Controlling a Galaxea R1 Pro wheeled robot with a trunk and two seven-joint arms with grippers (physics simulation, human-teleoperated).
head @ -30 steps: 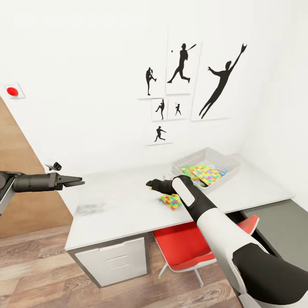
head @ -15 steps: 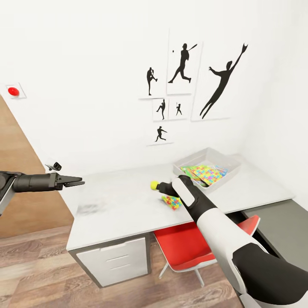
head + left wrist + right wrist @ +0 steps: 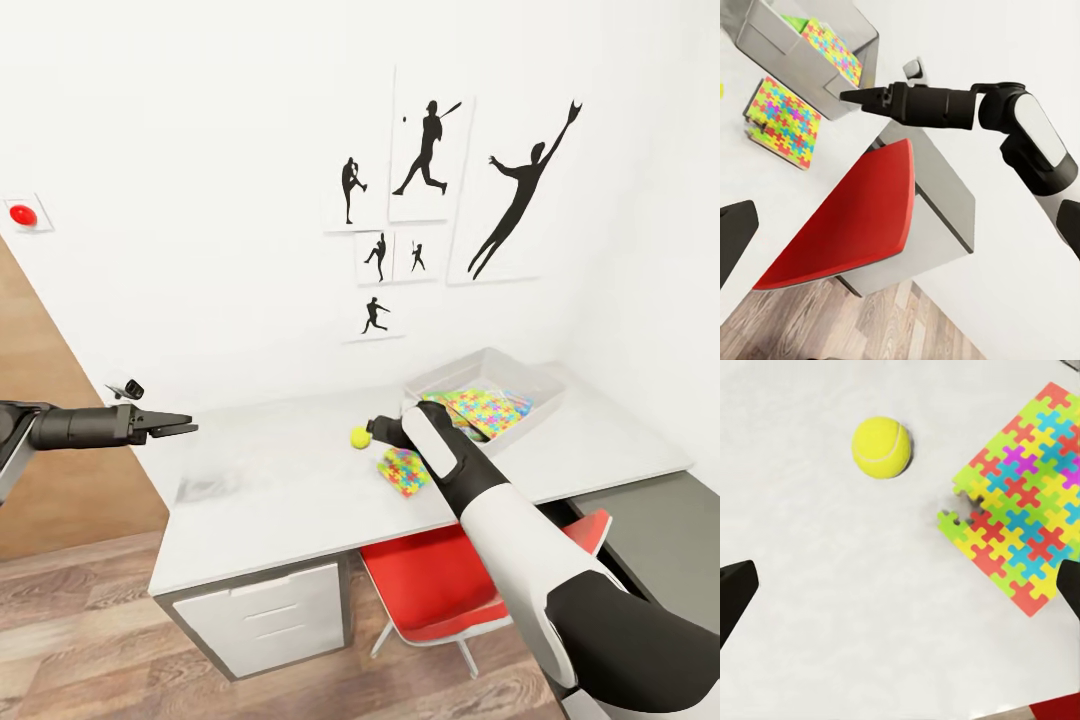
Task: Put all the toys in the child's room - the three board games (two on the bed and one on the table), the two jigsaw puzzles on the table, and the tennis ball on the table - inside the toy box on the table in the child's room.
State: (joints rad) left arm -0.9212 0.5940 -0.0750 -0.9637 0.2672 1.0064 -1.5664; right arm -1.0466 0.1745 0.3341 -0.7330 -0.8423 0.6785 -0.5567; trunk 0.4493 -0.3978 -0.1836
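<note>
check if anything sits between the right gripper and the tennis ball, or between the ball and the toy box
Nothing visible blocks either path. The right gripper hangs open beside the tennis ball over bare table. The jigsaw puzzle lies flat, nearer the front edge, off the line to the toy box.

the table (image 3: 270,490) top lay bare and open across its left stretch, with free air above it. the left gripper (image 3: 180,428) hung off the table's left end, well apart from everything. near the middle, the tennis ball (image 3: 360,436) sat apart from the loose jigsaw puzzle (image 3: 403,470), a bare strip of table between them. the right gripper (image 3: 378,428) with its arm crossed that area in front of the toy box (image 3: 540,380), whose raised walls stood just beyond. a red chair (image 3: 440,580) filled the gap under the table.
</note>
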